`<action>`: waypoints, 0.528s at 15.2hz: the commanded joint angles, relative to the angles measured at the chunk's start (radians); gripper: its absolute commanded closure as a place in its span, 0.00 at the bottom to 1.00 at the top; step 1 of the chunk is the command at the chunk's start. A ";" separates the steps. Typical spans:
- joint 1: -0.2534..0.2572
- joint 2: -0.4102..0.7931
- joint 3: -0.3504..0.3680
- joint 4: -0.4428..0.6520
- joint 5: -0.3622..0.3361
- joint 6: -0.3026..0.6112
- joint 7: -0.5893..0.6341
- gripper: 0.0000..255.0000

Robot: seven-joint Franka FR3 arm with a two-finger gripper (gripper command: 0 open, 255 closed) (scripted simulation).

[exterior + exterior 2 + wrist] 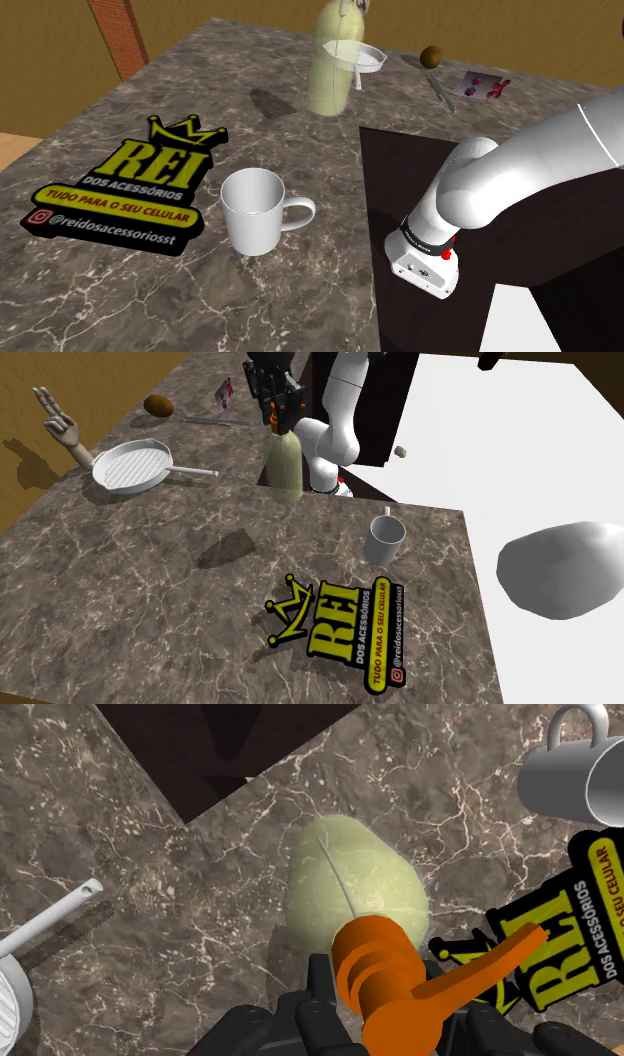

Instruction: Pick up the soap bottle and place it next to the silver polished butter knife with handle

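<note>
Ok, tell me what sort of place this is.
Probably a kitchen in a house: a dark marble-patterned counter, with a ridged pan, a white mug and a butter knife on it.

The counter looks like polished stone, dark brown with pale veins, smooth with a soft sheen. The soap bottle, at the shoulder view's upper middle, has a pale yellow-green, slightly see-through body with a smooth, dull finish. Its pump is bright orange plastic with a shine. The mug is plain white and glossy, like glazed pottery. The pan, upper left in the second exterior view, is light grey with a ribbed floor. The knife is grey metal. The arm has a smooth white shell.
</note>
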 commanded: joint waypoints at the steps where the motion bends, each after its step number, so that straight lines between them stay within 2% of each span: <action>1: -0.008 -0.017 -0.046 -0.017 -0.017 -0.002 -0.057 1.00; 8: -0.035 -0.037 -0.194 -0.041 -0.086 -0.005 -0.242 1.00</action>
